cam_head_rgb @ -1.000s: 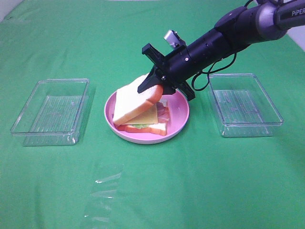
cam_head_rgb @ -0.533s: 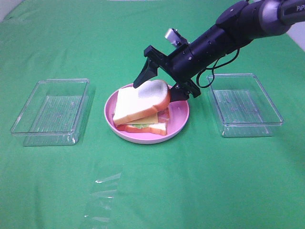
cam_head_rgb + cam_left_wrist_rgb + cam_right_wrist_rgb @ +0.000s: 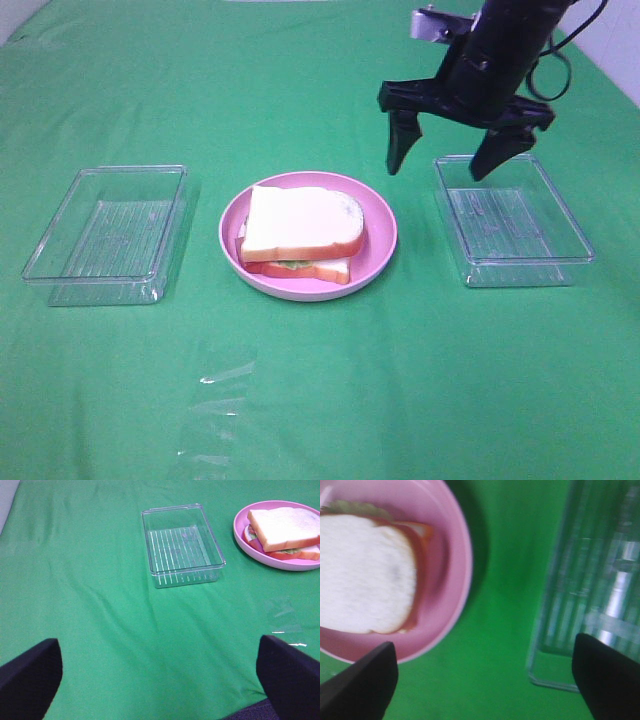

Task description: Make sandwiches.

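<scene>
The sandwich (image 3: 300, 235) lies flat on the round pink plate (image 3: 380, 215) in the middle of the green cloth, with a white bread slice on top and lettuce and red filling showing at its edge. My right gripper (image 3: 437, 168) hangs open and empty in the air, to the right of the plate and above the far-left corner of the right tray. In the right wrist view the sandwich (image 3: 365, 575) and plate (image 3: 462, 555) are off to the upper left. My left gripper (image 3: 160, 690) is open and empty, well short of the sandwich (image 3: 285, 530).
A clear tray (image 3: 110, 232) sits left of the plate and another clear tray (image 3: 512, 220) sits right of it. A scrap of clear film (image 3: 215, 410) lies on the cloth at the front. The left tray (image 3: 182, 545) holds nothing.
My right gripper let go of the top bread slice, which dropped flat onto the stack. The gripper opened wide and moved up and to the right, off the plate.
</scene>
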You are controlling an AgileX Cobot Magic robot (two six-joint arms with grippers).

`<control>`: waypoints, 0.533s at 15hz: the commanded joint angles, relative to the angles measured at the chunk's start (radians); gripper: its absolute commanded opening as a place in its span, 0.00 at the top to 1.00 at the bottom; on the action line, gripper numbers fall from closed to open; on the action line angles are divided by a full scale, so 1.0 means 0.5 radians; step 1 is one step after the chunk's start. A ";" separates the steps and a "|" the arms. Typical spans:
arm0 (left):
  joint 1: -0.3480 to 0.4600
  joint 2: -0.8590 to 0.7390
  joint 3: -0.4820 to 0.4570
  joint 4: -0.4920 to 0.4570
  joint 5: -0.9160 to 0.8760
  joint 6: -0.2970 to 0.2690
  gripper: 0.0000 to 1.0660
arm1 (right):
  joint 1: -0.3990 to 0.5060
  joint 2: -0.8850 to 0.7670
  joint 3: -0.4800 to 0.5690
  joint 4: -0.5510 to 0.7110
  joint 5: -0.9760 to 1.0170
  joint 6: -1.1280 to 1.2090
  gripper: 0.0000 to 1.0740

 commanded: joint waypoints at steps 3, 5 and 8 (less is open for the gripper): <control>0.002 -0.044 -0.002 -0.006 -0.030 -0.014 0.08 | -0.116 -0.146 -0.008 -0.302 0.230 0.028 0.15; 0.002 -0.044 -0.002 -0.006 -0.030 -0.014 0.08 | -0.254 -0.152 -0.008 -0.238 0.228 -0.008 0.15; 0.002 -0.044 -0.002 -0.006 -0.030 -0.014 0.08 | -0.420 -0.198 0.014 -0.092 0.382 -0.154 0.15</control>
